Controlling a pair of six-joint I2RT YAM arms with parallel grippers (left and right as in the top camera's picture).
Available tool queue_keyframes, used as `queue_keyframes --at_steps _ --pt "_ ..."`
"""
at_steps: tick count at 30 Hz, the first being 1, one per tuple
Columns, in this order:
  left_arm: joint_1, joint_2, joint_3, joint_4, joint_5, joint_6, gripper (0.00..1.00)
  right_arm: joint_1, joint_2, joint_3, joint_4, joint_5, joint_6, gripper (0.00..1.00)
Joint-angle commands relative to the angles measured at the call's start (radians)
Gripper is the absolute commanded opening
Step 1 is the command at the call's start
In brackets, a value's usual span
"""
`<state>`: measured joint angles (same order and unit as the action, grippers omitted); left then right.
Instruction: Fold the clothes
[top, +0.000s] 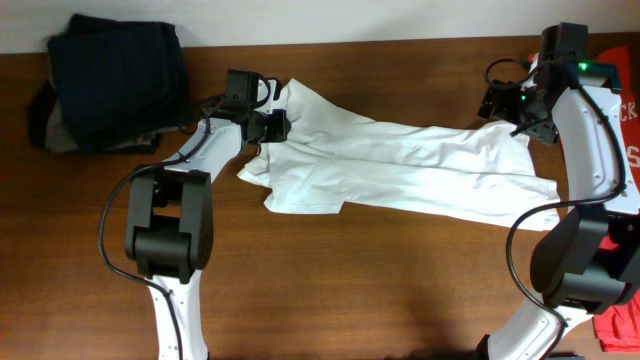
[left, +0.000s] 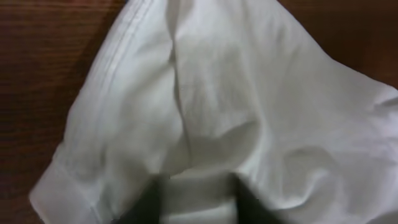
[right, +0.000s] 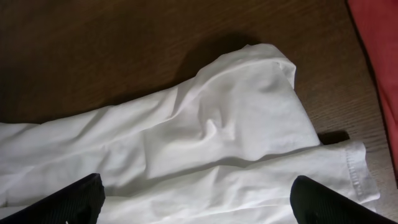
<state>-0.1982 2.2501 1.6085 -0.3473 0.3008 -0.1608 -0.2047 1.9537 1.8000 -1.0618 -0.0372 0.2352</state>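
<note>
a pile of dark blue clothes (top: 115, 75) sits at the back left of the brown table (top: 380, 290). the white t-shirt (top: 420, 165) lies on the table just to the right of that pile, near it but not touching it. the shirt is folded into a long, wrinkled strip that stretches away from the pile.

the left gripper (top: 272, 126) is on the shirt end closest to the pile. in the left wrist view its two dark fingers (left: 148, 202) are a little way apart, and white cloth fills the space between them. the picture is blurry, so i cannot tell if the fingers are squeezing the cloth or only resting on it. a sleeve edge with stitched lines shows beside them.

the right gripper (top: 522, 112) is at the shirt end farthest from the pile. in the right wrist view its fingers (right: 71, 202) are spread wide apart, and the shirt lies below them. i cannot tell if they touch the cloth. a corner with a sewn hem lies by one finger.

a red t-shirt (top: 625, 120) lies past the white shirt, on the side far from the pile. it is close to the white shirt's end, with a bit of bare wood between them.
</note>
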Motion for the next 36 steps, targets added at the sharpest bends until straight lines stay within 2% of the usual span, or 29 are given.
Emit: queue_keyframes --at_steps 1,3,6,11,14,16,17,18,20,24,28,33,36 --pt "-0.002 0.009 0.008 -0.003 -0.089 0.045 0.65 0.002 0.000 0.014 0.003 0.035 0.001 0.99" --pt "-0.002 0.009 0.008 -0.006 -0.126 0.056 0.65 0.002 0.000 0.014 0.002 0.035 0.001 0.99" --pt "-0.005 0.009 0.008 -0.007 -0.102 0.059 0.53 0.002 0.000 0.014 0.003 0.035 0.001 0.99" --pt "-0.037 0.009 0.008 -0.008 -0.095 0.087 0.46 0.002 0.000 0.014 0.003 0.035 0.001 0.99" --pt "-0.039 0.009 0.008 -0.026 -0.096 0.088 0.25 0.002 0.000 0.014 0.003 0.035 0.001 0.98" --pt "-0.039 0.011 0.008 -0.036 -0.096 0.087 0.06 0.002 0.000 0.014 0.003 0.035 0.001 0.99" --pt "-0.039 0.011 0.008 -0.032 -0.097 0.088 0.01 0.002 0.000 0.014 0.003 0.035 0.001 0.99" --pt "-0.039 0.011 0.014 -0.028 -0.097 0.087 0.01 0.002 0.000 0.014 0.004 0.041 0.001 0.98" --pt "-0.037 0.010 0.060 -0.042 -0.096 0.087 0.01 0.002 -0.003 0.017 0.006 0.071 -0.021 0.90" --pt "-0.028 0.010 0.193 -0.066 -0.100 0.087 0.01 0.000 0.013 0.020 0.135 0.100 -0.022 0.91" --pt "-0.026 0.011 0.193 -0.058 -0.100 0.087 0.01 -0.013 0.115 0.019 0.305 0.113 -0.021 0.90" --pt "-0.019 0.011 0.193 -0.058 -0.100 0.087 0.01 -0.080 0.204 0.018 0.294 0.109 0.009 0.90" --pt "-0.018 0.011 0.193 -0.057 -0.100 0.087 0.01 -0.119 0.230 0.018 0.270 0.109 0.010 0.81"
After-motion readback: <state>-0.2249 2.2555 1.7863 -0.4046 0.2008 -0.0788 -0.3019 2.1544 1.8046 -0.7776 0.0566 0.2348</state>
